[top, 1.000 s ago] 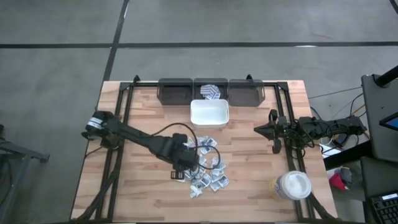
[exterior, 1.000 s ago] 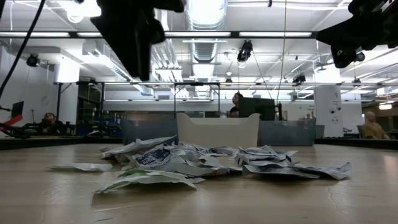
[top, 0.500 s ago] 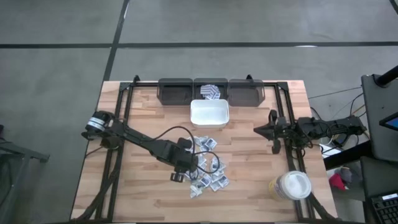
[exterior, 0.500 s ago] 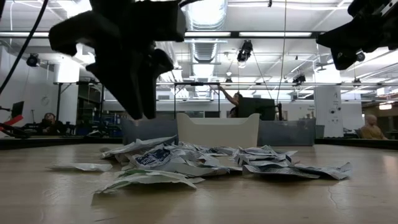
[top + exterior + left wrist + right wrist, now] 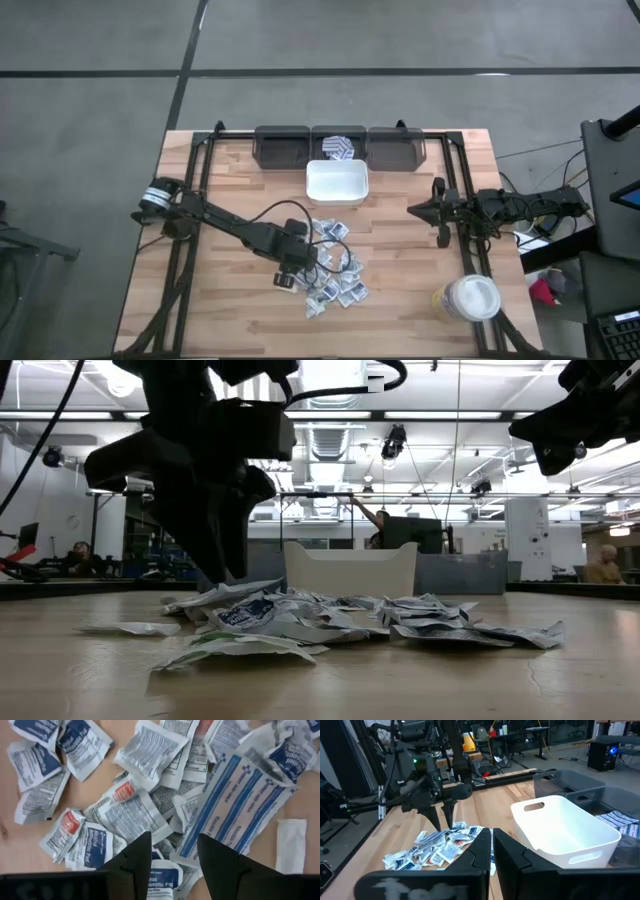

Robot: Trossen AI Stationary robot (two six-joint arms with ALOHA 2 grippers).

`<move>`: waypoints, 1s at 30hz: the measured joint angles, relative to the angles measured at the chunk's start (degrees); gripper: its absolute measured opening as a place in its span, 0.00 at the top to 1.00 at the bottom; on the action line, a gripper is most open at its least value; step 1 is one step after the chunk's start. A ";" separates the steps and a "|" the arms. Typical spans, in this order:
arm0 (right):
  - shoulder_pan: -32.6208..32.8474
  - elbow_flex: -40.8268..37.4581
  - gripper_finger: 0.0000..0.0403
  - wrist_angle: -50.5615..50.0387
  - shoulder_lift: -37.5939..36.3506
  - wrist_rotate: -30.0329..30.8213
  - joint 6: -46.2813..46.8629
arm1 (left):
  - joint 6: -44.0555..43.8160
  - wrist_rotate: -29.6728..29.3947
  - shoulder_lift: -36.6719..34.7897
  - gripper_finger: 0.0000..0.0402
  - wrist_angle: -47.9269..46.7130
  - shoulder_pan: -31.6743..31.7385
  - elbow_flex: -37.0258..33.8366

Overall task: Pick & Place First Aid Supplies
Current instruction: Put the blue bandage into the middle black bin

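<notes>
White sachets lie heaped mid-table, near the white bin. Left gripper hangs over the heap, fingers spread, empty. Lower over one sachet's edge, avoiding overlapped neighbours, then close. Legible print: "Alcohol Antiseptic Pad", "First Aid Only". Right gripper waits at the table's right side, fingers together, empty.

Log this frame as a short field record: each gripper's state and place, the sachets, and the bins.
left gripper: open, low over the pile's left edge, holding nothing
right gripper: shut, empty, parked at the table's right side
sachets: loose pile on the table, in front of the white bin
white bin: empty
dark bins: three in a row behind it; the middle one holds packets
</notes>
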 joint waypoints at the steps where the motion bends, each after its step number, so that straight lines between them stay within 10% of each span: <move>1: 0.00 0.00 0.96 -0.01 0.00 -0.01 0.00 | 0.02 0.47 0.00 0.62 0.73 0.08 -0.39; 30: 0.00 -0.02 0.96 0.06 0.00 0.00 0.01 | 1.07 3.39 2.36 0.73 1.75 0.41 -1.65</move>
